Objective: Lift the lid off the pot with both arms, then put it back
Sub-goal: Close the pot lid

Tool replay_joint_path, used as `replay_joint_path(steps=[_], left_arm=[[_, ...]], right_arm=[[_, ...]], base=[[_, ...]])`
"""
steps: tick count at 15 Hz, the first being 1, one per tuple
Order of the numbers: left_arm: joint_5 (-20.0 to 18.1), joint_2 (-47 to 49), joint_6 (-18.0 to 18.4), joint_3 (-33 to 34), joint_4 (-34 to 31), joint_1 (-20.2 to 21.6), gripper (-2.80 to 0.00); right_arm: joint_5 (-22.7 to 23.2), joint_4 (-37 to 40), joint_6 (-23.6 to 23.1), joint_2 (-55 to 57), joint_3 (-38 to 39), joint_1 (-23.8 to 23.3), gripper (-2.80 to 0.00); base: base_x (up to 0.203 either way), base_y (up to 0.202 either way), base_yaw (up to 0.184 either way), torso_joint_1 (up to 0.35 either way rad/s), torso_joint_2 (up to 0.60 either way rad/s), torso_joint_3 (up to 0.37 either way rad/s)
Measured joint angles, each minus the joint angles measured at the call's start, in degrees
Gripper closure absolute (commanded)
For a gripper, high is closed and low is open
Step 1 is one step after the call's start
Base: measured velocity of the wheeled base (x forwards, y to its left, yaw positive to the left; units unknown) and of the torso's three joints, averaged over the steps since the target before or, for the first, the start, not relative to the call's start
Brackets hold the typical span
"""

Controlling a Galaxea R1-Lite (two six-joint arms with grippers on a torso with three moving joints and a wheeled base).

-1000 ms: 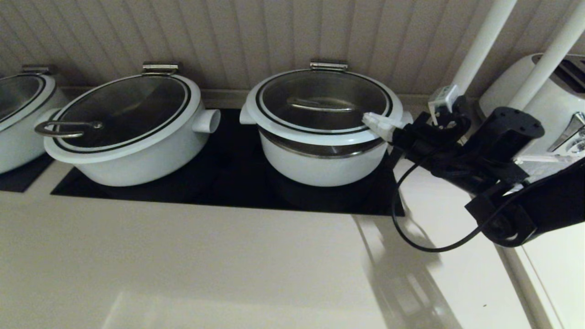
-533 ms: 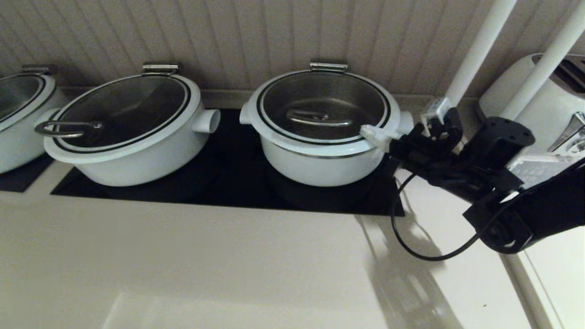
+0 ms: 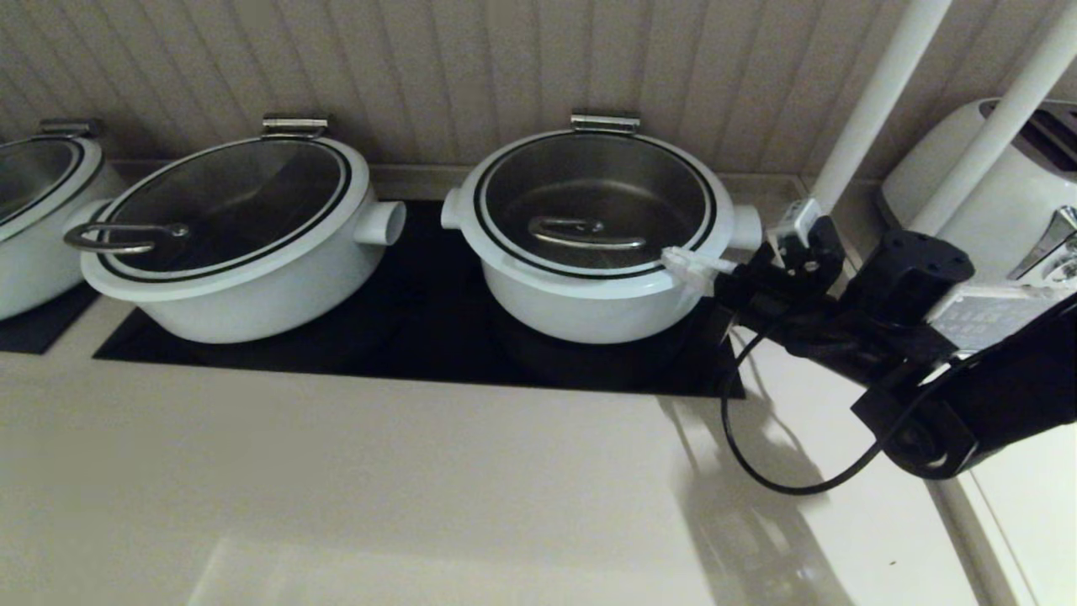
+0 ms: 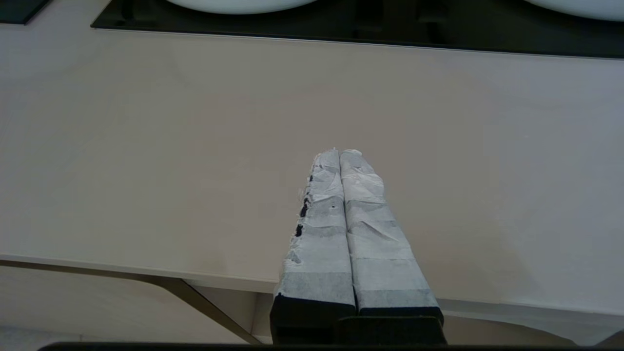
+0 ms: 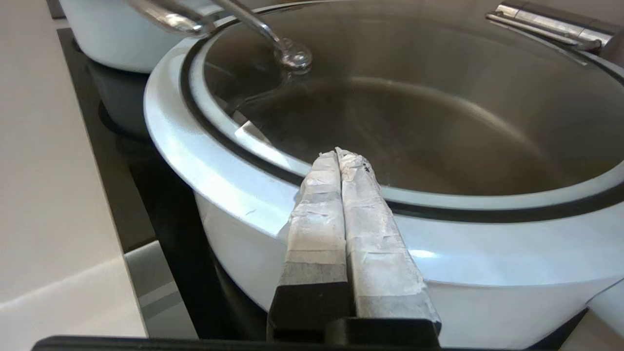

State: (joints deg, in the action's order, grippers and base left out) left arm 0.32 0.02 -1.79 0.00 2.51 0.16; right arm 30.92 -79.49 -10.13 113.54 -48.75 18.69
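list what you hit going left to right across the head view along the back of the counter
partly cut-off white pot → oval pot with the loop-handled lid → the pot under the lid → right end effector at the lid's rim → white toaster

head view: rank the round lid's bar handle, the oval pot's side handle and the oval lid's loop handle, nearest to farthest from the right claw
1. Bar handle, near the round lid's front edge, just left of the right claw.
2. Side handle, on the oval pot's right side.
3. Loop handle, at the oval lid's left edge.
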Motion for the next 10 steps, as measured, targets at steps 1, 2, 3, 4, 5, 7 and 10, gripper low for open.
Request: replay_joint_path(steps=[1, 2, 3, 4, 5, 7, 10], left_arm=[[0.0, 0.0, 0.0, 0.0, 0.0, 0.0, 0.0], [0.0, 0.0, 0.0, 0.0, 0.0, 0.0, 0.0], [0.0, 0.0, 0.0, 0.0, 0.0, 0.0, 0.0], [0.0, 0.0, 0.0, 0.0, 0.0, 0.0, 0.0], [0.0, 0.0, 0.0, 0.0, 0.0, 0.0, 0.0], [0.0, 0.0, 0.0, 0.0, 0.0, 0.0, 0.0], [0.0, 0.0, 0.0, 0.0, 0.0, 0.0, 0.0]], right_arm=[[0.3, -0.1, -0.1, 0.0, 0.6, 0.0, 0.0], [0.6, -0.1, -0.1, -0.1, 1.1, 0.0, 0.0], [0.8, -0.1, -0.1, -0.1, 1.5, 0.0, 0.0], [0.8, -0.1, -0.1, -0.1, 1.7, 0.0, 0.0], [0.8, -0.1, -0.1, -0.1, 1.9, 0.0, 0.0], [0.9, -0.1, -0.2, -0.2, 2.2, 0.0, 0.0], [0.9, 0.1, -0.2, -0.3, 2.3, 0.0, 0.0]], base=[[0.0, 0.0, 0.0, 0.0, 0.0, 0.0], [0.0, 0.0, 0.0, 0.0, 0.0, 0.0], [0.0, 0.0, 0.0, 0.0, 0.0, 0.0], [0.0, 0.0, 0.0, 0.0, 0.0, 0.0], [0.0, 0.0, 0.0, 0.0, 0.0, 0.0], [0.0, 0.0, 0.0, 0.0, 0.0, 0.0], [0.0, 0.0, 0.0, 0.0, 0.0, 0.0]])
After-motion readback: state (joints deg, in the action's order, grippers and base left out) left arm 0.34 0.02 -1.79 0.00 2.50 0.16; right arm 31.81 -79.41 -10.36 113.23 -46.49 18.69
